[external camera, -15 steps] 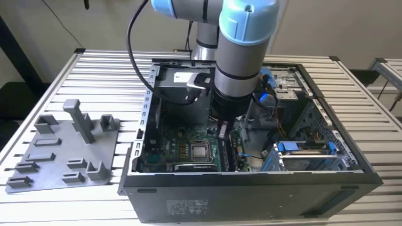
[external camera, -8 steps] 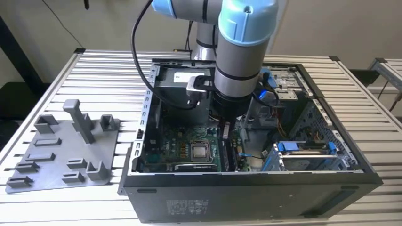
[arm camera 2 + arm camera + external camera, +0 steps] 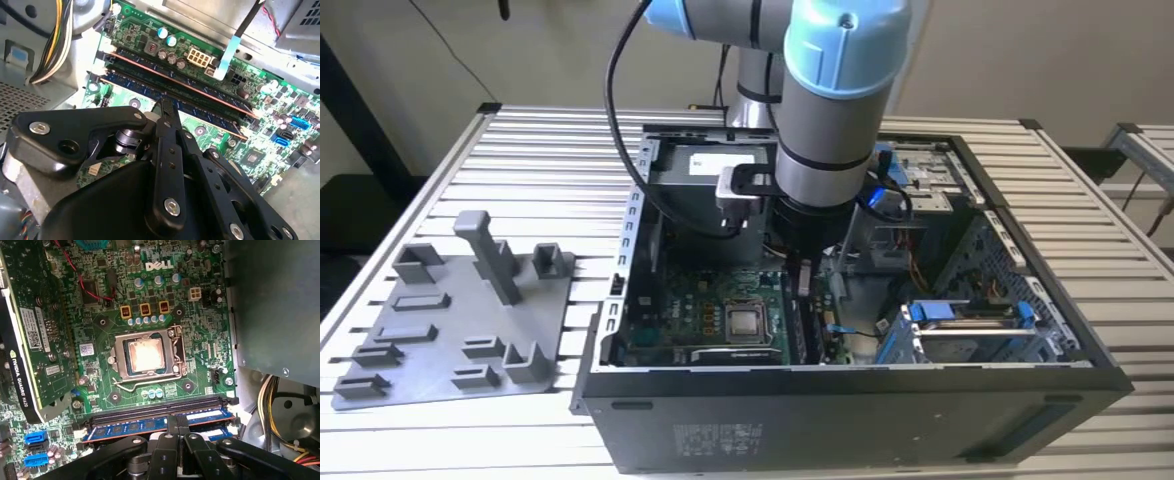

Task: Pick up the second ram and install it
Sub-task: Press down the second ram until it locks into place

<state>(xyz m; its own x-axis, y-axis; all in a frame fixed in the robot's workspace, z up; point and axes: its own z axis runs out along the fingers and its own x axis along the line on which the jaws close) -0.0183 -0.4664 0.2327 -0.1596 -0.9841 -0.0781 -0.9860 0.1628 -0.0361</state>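
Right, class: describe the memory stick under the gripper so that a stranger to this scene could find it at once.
Look inside the open computer case for the green motherboard with its square silver processor socket. Long memory slots run alongside that socket, and the second ram is the blue stick directly under the gripper. Of the two sticks, it lies nearer the socket.

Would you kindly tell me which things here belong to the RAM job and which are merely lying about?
In the job: gripper, second ram, motherboard.
Lying about: grey holder tray, graphics card, processor socket.
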